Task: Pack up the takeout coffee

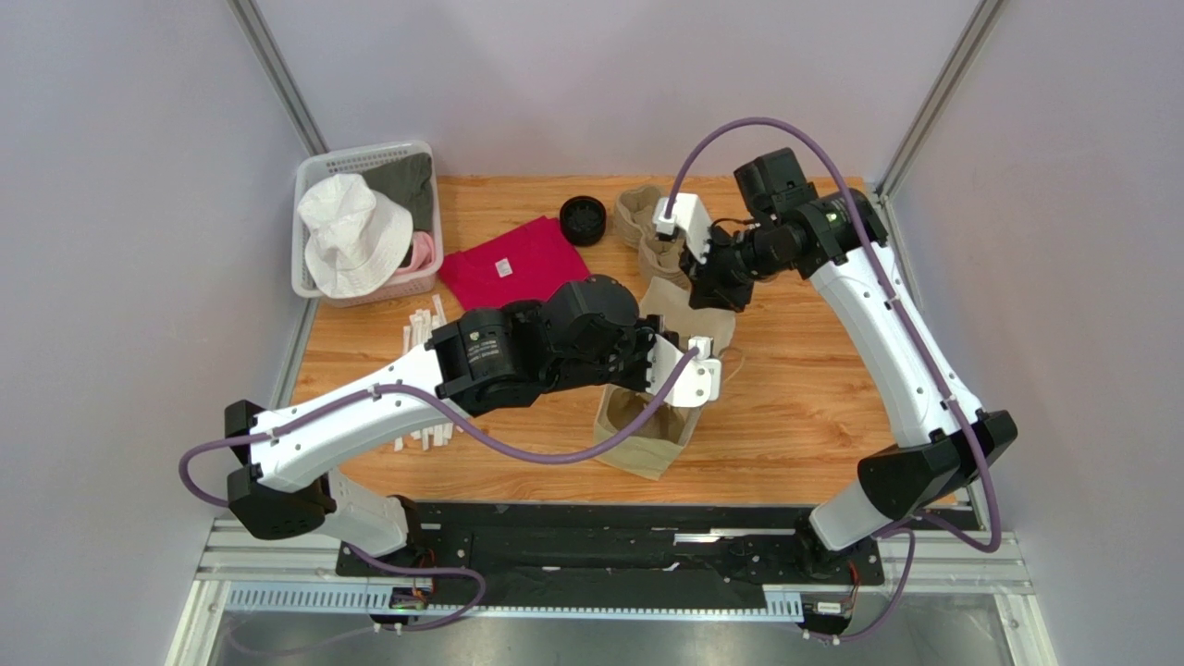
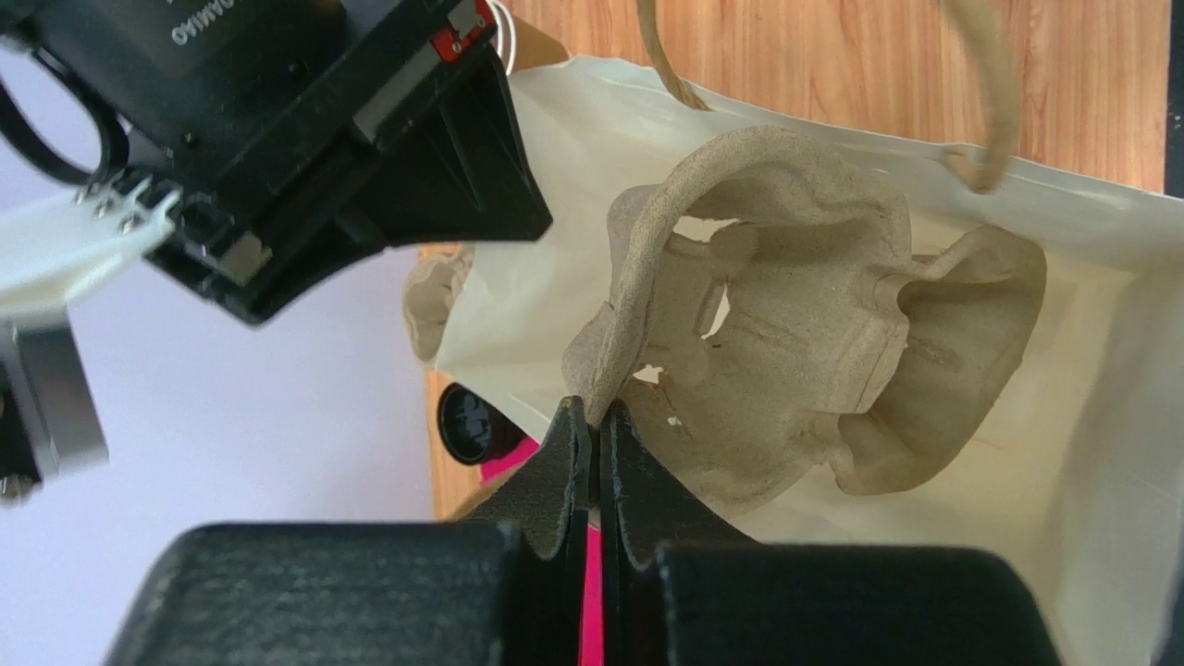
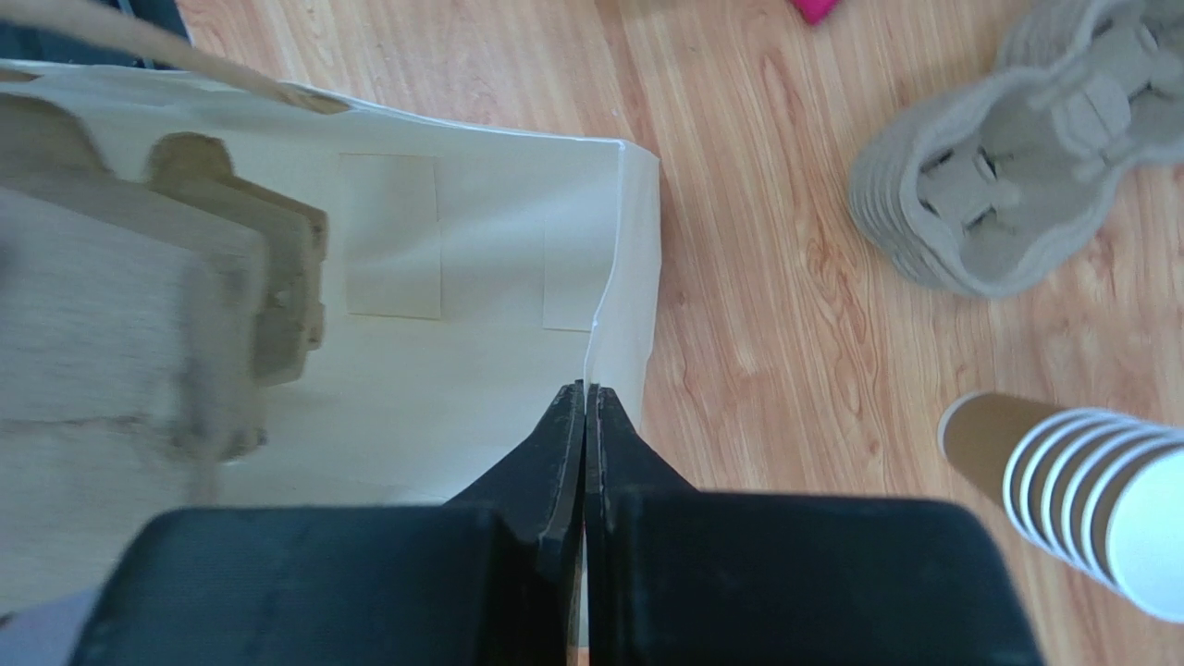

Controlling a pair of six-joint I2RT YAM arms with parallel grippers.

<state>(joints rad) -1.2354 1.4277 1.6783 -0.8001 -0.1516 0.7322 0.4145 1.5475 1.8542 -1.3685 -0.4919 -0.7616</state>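
Right jaws pinch the paper bag rim, likely to keep its mouth open; left jaws clamp the cup carrier just ahead, inside it.

You've got a wood-grain table, smooth with a low sheen. Paper bag: matt cream paper, lightly creased. Pulp carrier: rough moulded fibre with ragged edges, and the carrier stack is the same. Cup stack: brown kraft paper outside, smooth white lining. Left end effector and right end effector: matt black plastic. Magenta cloth: soft weave. Basket: white plastic lattice.
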